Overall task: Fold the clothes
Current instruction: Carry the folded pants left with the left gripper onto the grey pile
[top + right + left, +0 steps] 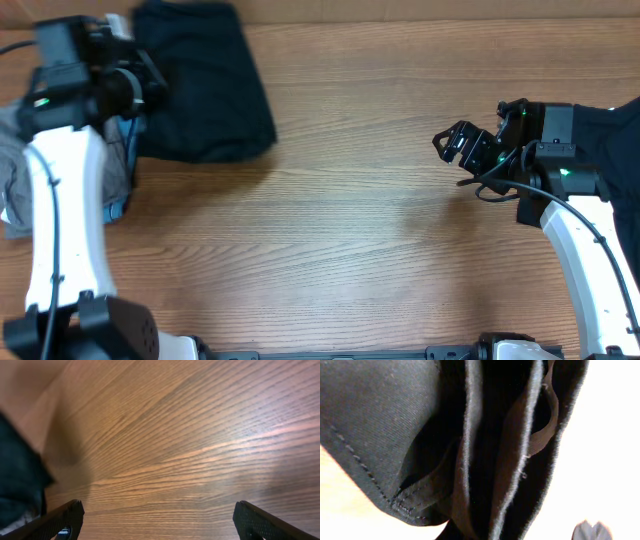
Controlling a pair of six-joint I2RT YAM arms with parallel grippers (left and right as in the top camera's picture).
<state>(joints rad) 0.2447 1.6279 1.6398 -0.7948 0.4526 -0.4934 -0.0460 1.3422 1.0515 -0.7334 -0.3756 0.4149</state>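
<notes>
Across the wooden desk (350, 230) we go, biggest first: the folded black garment (205, 85) hangs from the left gripper over the far left corner, a tidy dark block. Left of it sits a rumpled grey garment (12, 165), partly under the left arm. Another black garment (620, 120) lies at the right edge, and a light-blue piece (127, 135) peeks out beside the grey. The left gripper (150, 88) sits at the folded garment's left edge, jaws pressed together on its layers (black fabric fills the wrist view). The right gripper (447, 145) hovers over bare wood, jaws spread wide, nothing between them.
</notes>
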